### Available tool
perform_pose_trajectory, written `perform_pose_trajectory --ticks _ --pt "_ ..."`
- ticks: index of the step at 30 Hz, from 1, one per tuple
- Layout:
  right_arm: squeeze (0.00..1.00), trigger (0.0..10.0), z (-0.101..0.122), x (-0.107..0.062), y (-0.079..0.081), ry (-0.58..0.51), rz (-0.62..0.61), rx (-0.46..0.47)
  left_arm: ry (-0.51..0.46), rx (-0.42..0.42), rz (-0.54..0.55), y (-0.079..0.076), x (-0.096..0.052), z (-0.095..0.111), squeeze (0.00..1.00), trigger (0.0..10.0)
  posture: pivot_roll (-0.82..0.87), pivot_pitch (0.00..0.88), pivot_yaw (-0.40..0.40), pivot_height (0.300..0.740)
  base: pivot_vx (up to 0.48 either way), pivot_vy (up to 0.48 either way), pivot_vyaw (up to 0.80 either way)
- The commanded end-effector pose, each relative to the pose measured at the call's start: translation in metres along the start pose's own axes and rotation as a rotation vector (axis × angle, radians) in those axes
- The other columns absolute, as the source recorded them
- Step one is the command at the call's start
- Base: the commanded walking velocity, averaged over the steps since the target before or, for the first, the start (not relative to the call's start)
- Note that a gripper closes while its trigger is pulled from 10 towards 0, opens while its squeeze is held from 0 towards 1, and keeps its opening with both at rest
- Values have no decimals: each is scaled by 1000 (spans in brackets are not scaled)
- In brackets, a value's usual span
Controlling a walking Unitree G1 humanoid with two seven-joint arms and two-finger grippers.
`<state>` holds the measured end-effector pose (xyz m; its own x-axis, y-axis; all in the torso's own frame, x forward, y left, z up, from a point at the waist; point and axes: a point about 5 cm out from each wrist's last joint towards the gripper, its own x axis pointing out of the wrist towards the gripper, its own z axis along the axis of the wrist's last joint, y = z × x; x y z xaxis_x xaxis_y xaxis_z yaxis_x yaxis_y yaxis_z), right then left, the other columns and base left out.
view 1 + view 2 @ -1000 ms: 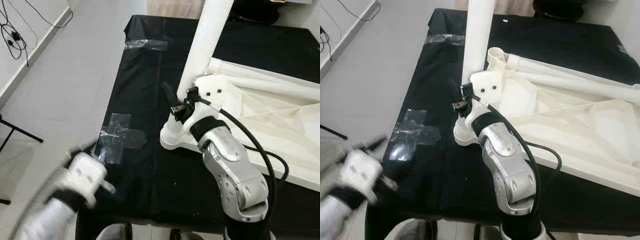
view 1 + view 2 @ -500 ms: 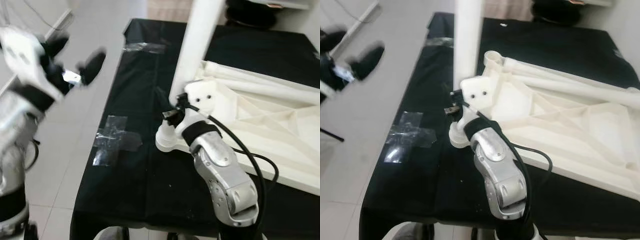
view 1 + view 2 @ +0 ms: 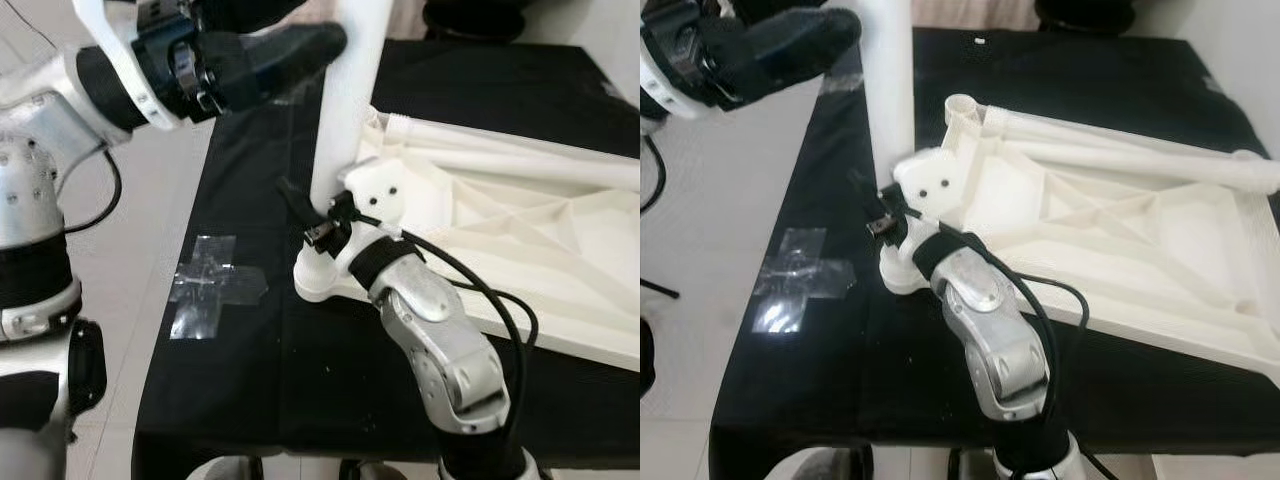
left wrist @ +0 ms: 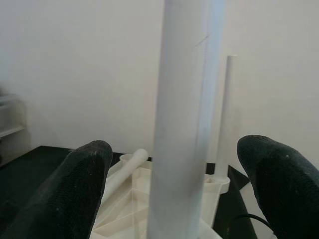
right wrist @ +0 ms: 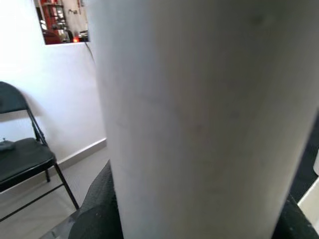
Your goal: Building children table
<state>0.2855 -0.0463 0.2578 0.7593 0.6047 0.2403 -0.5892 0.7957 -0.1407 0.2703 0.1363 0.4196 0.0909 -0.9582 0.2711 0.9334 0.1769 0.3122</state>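
Note:
A white tabletop (image 3: 530, 240) lies upside down on a black-covered surface. A white table leg (image 3: 345, 110) stands upright in its near-left corner socket (image 3: 318, 282). My right gripper (image 3: 322, 212) is shut on the leg just above the socket; one black finger (image 3: 291, 193) sticks out past it. In the right wrist view the leg (image 5: 199, 99) is pressed between the fingers. My left gripper (image 3: 300, 28) is raised high beside the leg and open. Its fingers (image 4: 84, 169) stand on either side of the leg (image 4: 184, 99), apart from it.
Loose white legs (image 3: 500, 140) lie along the tabletop's far side. A clear tape cross (image 3: 212, 285) is stuck on the black cover (image 3: 250, 380) near its left edge, with tiled floor (image 3: 130, 200) beyond. A second thin white post (image 4: 225, 114) stands upright further off.
My left arm has swung up from low at the left to the upper part of the leg, fingers open around it. The right gripper has stayed on the leg; the camera has shifted.

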Motion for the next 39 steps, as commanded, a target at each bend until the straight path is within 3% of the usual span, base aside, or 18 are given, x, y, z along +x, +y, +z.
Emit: perform_pose_trajectory --ticks 1,11,12,13,14,15,22,35,36,37,38,39 --pt "0 10000 -37 1 -2 164 40 62 62 -2 -77 0 6 0 0 10000 78 256 -12 740 0 0 0" --pt "0 10000 -34 8 11 150 190 65 213 62 -59 11 20 -15 0 10000 80 258 -7 740 0 0 0" --pt "0 10000 -34 8 12 151 199 66 219 76 -48 12 21 -15 0 8980 81 258 -7 740 0 0 0" --pt "0 10000 -34 8 12 152 203 66 224 90 -36 14 22 -14 0 5294 81 258 -7 740 0 0 0" --pt "0 10000 -34 8 12 152 205 66 225 97 -30 15 22 -14 0 5294 81 258 -7 740 0 0 0" --pt "0 10000 -34 8 12 151 208 67 224 103 -21 17 22 -13 0 0 82 257 -8 740 0 0 0" --pt "0 10000 -34 10 8 153 230 71 253 157 -9 23 19 -13 0 0 79 258 -11 740 0 0 0" --pt "0 10000 -31 13 -8 174 317 67 267 157 -35 20 16 -17 0 0 79 278 -27 740 0 0 0" --pt "741 10000 -30 14 -12 174 336 70 264 157 -37 19 16 -17 0 0 79 285 -30 740 0 0 0" --pt "741 10000 -29 14 -14 173 347 72 263 157 -38 19 16 -17 0 0 79 285 -30 740 0 0 0" --pt "1000 10000 -28 17 -21 170 355 79 261 156 -40 19 16 -17 0 0 80 289 -33 740 0 0 0" --pt "1000 10000 -28 18 -25 167 359 84 260 155 -41 19 17 -17 0 0 80 289 -33 740 0 0 0"
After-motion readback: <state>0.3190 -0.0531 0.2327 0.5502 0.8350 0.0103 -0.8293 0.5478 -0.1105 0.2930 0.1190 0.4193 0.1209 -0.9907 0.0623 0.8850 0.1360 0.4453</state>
